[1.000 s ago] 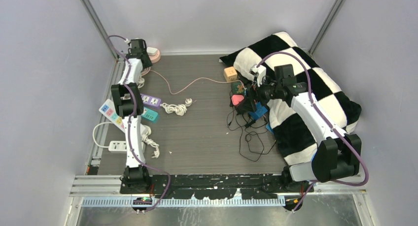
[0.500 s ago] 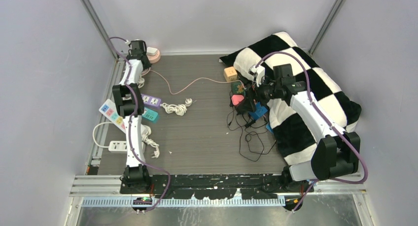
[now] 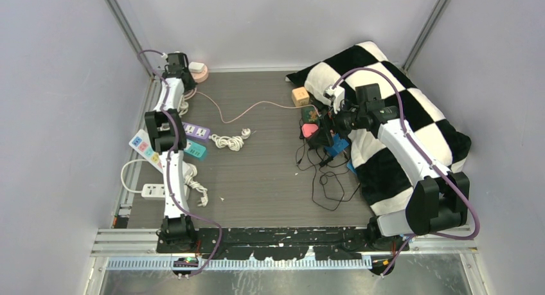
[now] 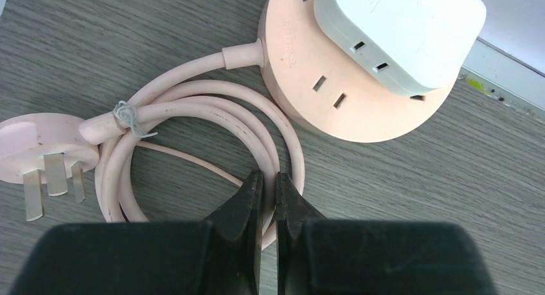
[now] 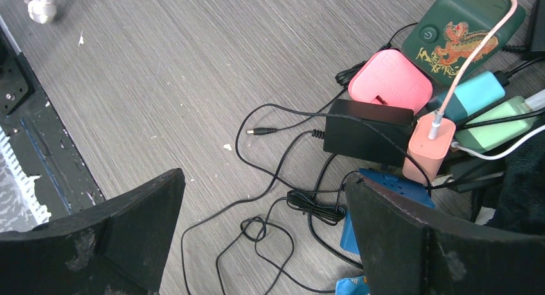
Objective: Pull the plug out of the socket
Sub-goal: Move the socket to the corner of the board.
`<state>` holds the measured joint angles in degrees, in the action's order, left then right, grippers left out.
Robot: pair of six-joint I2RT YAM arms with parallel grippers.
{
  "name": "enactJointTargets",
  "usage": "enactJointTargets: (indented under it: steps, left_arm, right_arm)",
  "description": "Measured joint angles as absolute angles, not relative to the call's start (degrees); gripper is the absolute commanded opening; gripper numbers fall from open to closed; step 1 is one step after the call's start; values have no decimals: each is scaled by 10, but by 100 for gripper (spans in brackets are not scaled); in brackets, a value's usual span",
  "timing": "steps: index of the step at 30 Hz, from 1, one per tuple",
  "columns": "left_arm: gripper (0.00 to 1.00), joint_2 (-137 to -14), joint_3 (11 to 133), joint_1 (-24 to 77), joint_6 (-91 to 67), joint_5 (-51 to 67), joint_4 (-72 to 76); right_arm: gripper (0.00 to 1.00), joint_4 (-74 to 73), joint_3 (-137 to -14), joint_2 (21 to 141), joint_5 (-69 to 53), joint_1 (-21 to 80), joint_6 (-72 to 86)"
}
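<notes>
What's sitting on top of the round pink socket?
A white adapter sits on the round pink socket, covering part of its top. Any slots or prongs beneath it are hidden.

Around me: grey wood-grain tabletop [image 3: 263, 179], matte. Pale lavender walls on three sides: back wall [image 3: 270, 25], left wall [image 3: 58, 128], right wall [image 3: 504, 89]. Aluminium back-left post [image 3: 124, 24] and back-right post [image 3: 425, 24] rise in corners. Metal rail [image 3: 122, 211] along left table edge. Black mounting rail [image 3: 283, 234] along near edge, my side. Checkered cushion [image 3: 443, 131] against right wall. Light even, diffuse; shadows soft.
</notes>
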<state>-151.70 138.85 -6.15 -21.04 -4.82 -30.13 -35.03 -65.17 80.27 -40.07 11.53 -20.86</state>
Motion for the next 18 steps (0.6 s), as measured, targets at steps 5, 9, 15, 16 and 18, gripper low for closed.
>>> enactJointTargets:
  steps: [5, 9, 15, 16, 18]
  left_arm:
    - [0, -1512, 1383, -66, -223, -17, -300]
    - [0, -1488, 1359, -62, -229, 6, -300]
    - [0, -1442, 1313, -49, -252, 44, -295]
    - [0, -1435, 1303, -45, -254, 49, -293]
    - [0, -1424, 1287, -38, -260, 58, -288]
  right_arm:
    - [99, -350, -652, 803, -401, 115, -209]
    - [100, -350, -652, 803, -401, 115, -209]
    - [100, -352, -652, 803, -399, 115, -209]
    - [100, -352, -652, 803, -399, 115, -209]
    - [100, -352, -652, 803, -399, 115, -209]
